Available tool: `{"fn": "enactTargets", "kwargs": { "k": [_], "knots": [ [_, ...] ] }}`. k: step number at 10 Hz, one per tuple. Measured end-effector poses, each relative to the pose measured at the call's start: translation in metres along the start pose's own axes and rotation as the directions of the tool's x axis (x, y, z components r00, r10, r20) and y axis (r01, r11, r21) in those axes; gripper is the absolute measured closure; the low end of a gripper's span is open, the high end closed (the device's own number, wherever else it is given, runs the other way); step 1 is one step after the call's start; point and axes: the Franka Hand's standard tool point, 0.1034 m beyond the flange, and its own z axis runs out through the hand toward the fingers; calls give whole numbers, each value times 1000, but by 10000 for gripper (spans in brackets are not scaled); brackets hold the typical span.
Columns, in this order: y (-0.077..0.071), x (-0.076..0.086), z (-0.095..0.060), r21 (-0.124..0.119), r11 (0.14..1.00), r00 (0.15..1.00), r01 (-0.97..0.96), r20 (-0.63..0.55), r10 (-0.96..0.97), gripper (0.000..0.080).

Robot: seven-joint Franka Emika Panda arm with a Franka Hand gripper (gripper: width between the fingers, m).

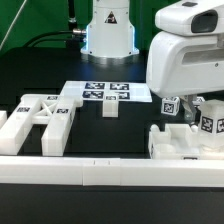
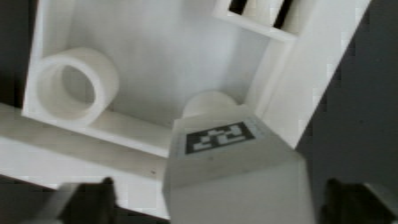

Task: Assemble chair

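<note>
The chair is in loose white parts. In the wrist view a tagged upright piece (image 2: 219, 140) rises from a larger white part with a round hole (image 2: 71, 85). My gripper (image 2: 226, 190) straddles that upright piece. One dark finger (image 2: 93, 203) stands on each side, and a gap shows beside one of them. In the exterior view the gripper (image 1: 190, 106) hangs low over the chair part (image 1: 178, 142) at the exterior view's right, between two tags. An X-braced side frame (image 1: 40, 117) lies at that view's left, with a small cube (image 1: 110, 108) near the middle.
The marker board (image 1: 105, 92) lies flat behind the cube, in front of the arm's base (image 1: 108, 35). A long low white rail (image 1: 110, 182) runs along the front edge. The black table surface shows between the parts.
</note>
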Motion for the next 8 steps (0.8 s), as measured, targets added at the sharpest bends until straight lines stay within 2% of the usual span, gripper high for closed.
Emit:
{"fn": "enactTargets", "kwargs": {
  "k": [1, 3, 5, 6, 7, 8],
  "knots": [
    [0, 0, 0, 0, 1000, 1000, -11, 0, 11, 515],
    [0, 0, 0, 0, 999, 999, -48, 0, 48, 513],
    [0, 0, 1, 9, 974, 974, -226, -1, 226, 513],
    [1, 0, 1, 32, 942, 942, -335, -4, 335, 513],
    [0, 1, 1, 43, 894, 895, -447, 1, 447, 513],
    [-1, 0, 1, 41, 835, 835, -549, 9, 549, 513]
  ]
}}
